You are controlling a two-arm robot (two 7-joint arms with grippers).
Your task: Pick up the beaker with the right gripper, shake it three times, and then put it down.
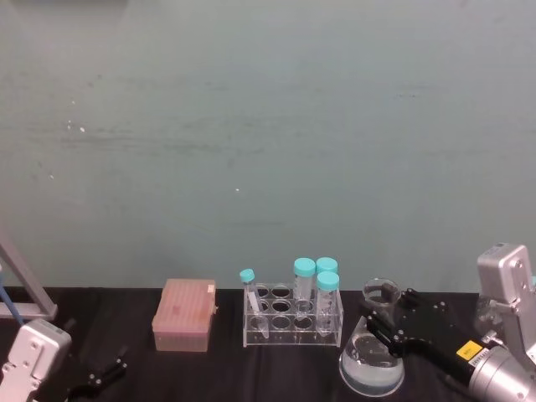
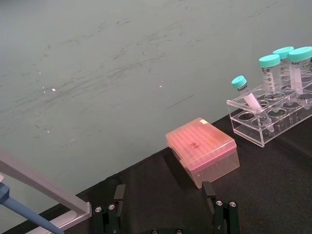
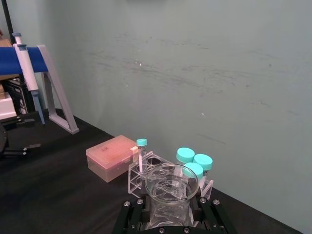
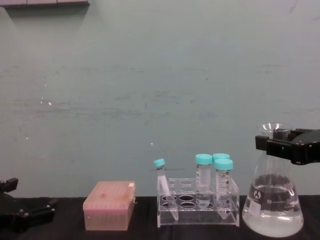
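A large clear glass conical beaker (image 4: 272,202) stands upright at the right, just beside a rack of teal-capped tubes. It has a wide base, a narrow neck, a flared rim and white markings, with clear liquid filling its lower part. The black two-fingered right gripper (image 4: 276,143) reaches in from the right and clasps the neck just below the rim.

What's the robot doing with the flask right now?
Right gripper around flask neck. Left gripper parked, open. Flask upright, part full. Tube rack close beside.
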